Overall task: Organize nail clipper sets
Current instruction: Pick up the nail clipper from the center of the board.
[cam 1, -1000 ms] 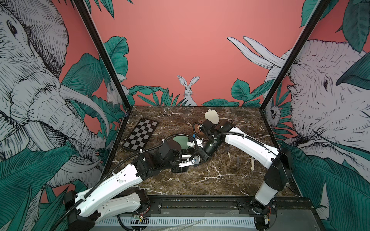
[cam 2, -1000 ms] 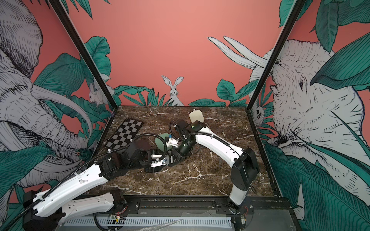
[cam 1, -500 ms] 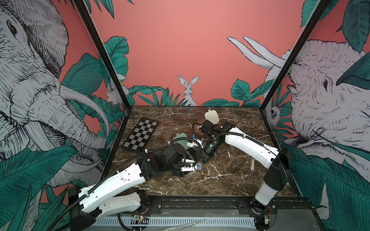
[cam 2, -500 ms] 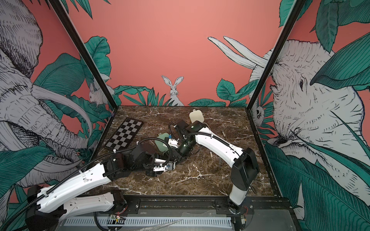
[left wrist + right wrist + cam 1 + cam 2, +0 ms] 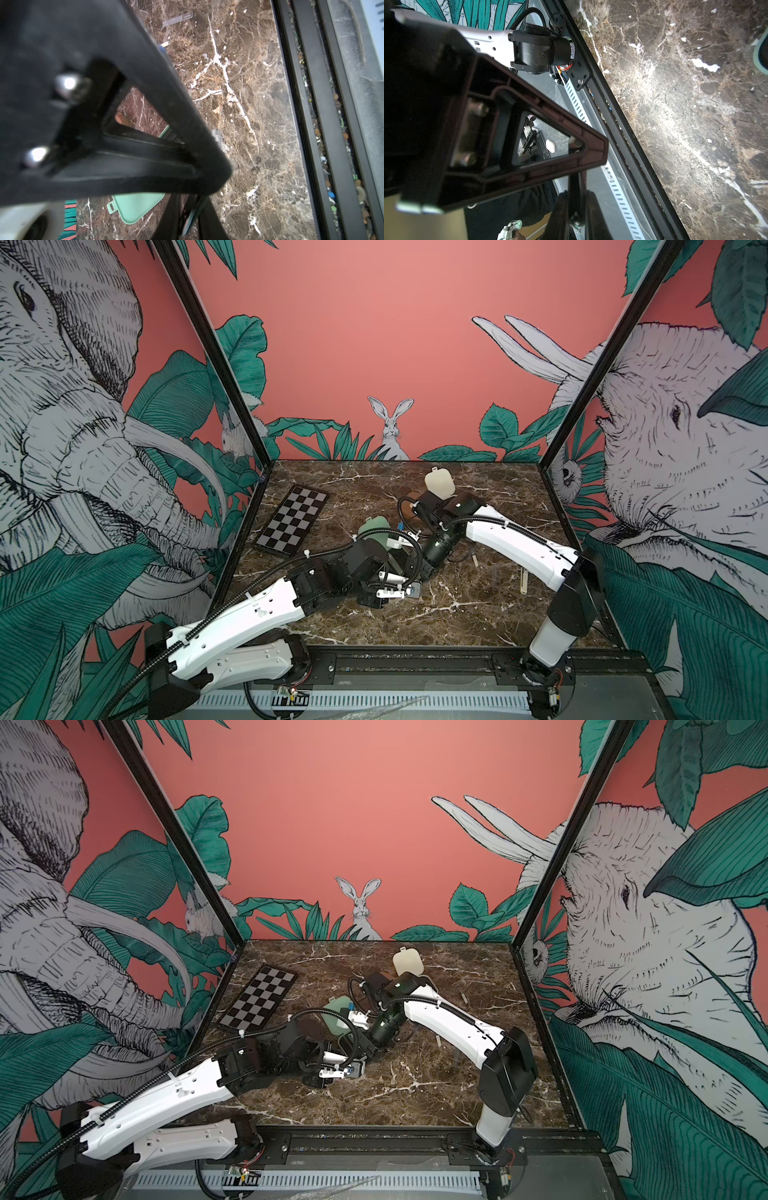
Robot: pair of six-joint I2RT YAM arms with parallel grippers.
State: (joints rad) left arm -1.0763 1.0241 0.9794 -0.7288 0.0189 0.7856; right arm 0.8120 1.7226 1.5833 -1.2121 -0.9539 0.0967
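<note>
The mint green case stands open mid-table, and its lid shows in the left wrist view. In front of it, low over the marble, my left gripper is shut on a slim dark-green tool. Just behind it and beside the mint case, my right gripper has its fingers close together on a thin dark strip that I cannot identify. The cream case sits at the back. The brown case is mostly hidden behind the right arm.
A black-and-grey checkerboard lies at the back left. Loose slim tools lie on the right side of the table: a cream one, a short pale one, and a grey strip. The black front rail borders the marble.
My left gripper has moved slightly toward the table's front and gone from open to shut on the slim tool. The right arm has stayed where it was.
</note>
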